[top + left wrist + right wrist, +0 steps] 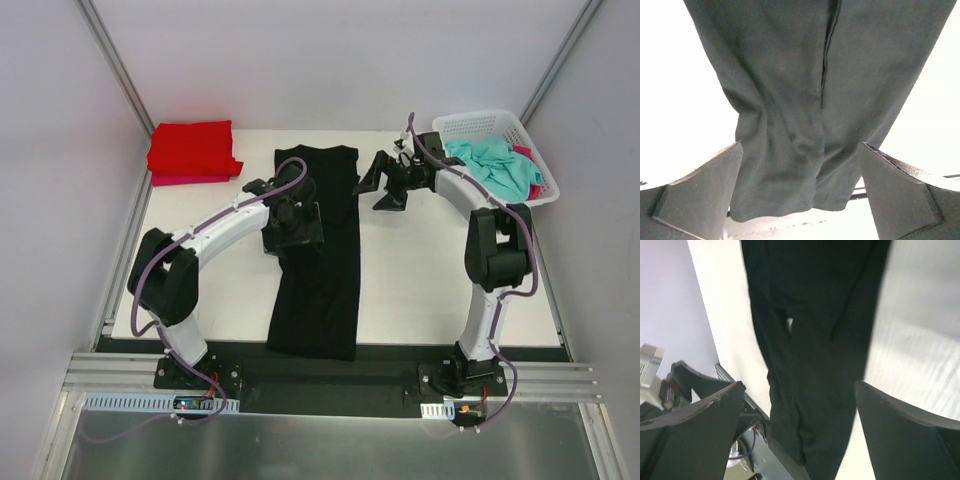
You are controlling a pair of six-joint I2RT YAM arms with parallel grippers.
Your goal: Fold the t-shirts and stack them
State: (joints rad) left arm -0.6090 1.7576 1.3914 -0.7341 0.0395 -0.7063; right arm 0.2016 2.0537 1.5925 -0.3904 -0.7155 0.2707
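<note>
Two tees [192, 150] lie stacked left of the half-folded black t-shirt [320, 250], more fill the basket [480, 117] right of it, left gripper [293, 226] and right gripper [376, 188] gaping empty.

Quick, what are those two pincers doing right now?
Left pincer: open, over the black shirt.
Right pincer: open, holding nothing.

**Surfaces and stuffs**

Black t-shirt [320, 250]: soft matt cloth, creased, fine weave.
Red t-shirt [192, 148] and teal t-shirt [495, 165]: matt cloth, the teal one rumpled.
Basket [480, 122]: white plastic mesh, slight sheen.
Table [420, 270]: smooth, matt white.
Left gripper [800, 147] fingers [702, 192]: matt black, grainy, plastic by the look.
Near rail [110, 375]: bare metal, dull shine.
</note>
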